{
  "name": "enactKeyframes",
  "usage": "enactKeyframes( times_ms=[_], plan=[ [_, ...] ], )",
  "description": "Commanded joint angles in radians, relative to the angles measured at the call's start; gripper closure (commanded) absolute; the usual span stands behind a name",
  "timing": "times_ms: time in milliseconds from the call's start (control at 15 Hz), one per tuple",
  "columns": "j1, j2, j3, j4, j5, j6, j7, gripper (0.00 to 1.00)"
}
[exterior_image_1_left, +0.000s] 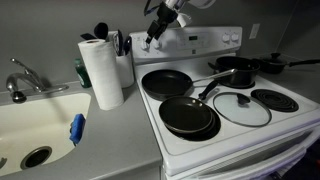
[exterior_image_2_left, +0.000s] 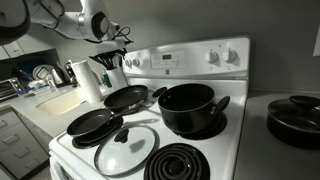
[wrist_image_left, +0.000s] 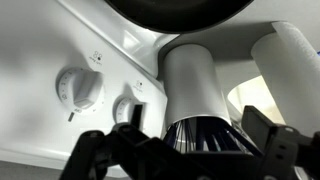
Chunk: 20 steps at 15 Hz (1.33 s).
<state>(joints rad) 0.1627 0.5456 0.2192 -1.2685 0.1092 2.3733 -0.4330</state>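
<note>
My gripper (exterior_image_1_left: 154, 37) hangs open in the air over the stove's back left corner, just above and beside a white utensil holder (exterior_image_1_left: 125, 68). The holder is full of dark utensils (exterior_image_2_left: 108, 60). In the wrist view, which stands upside down, the holder (wrist_image_left: 190, 85) and its utensil tips (wrist_image_left: 205, 135) lie between my two spread fingers (wrist_image_left: 185, 150). The fingers do not touch anything. In an exterior view my gripper (exterior_image_2_left: 113, 45) is right over the utensils. A paper towel roll (exterior_image_1_left: 100, 72) stands next to the holder.
The white stove (exterior_image_1_left: 230, 140) carries a frying pan (exterior_image_1_left: 165, 82), a second pan (exterior_image_1_left: 188, 115), a glass lid (exterior_image_1_left: 240, 108) and a black pot (exterior_image_2_left: 187, 105). Control knobs (wrist_image_left: 78, 90) are on the back panel. A sink (exterior_image_1_left: 30, 125) with a faucet (exterior_image_1_left: 20, 80) is beside the counter.
</note>
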Motion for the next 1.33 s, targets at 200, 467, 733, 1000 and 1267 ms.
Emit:
enactKeyframes(
  times_ms=[200,467,733,1000,1267],
  plan=[
    [-0.018,0.206,0.046,0.296,0.037,-0.013,-0.13,0.0],
    [0.01,0.292,0.077,0.418,0.038,-0.039,-0.159,0.0],
    [0.031,0.35,0.102,0.503,0.032,-0.055,-0.178,0.0],
    [0.041,0.385,0.107,0.56,0.03,-0.071,-0.186,0.0],
    [0.04,0.411,0.103,0.604,0.031,-0.094,-0.179,0.0]
  ],
)
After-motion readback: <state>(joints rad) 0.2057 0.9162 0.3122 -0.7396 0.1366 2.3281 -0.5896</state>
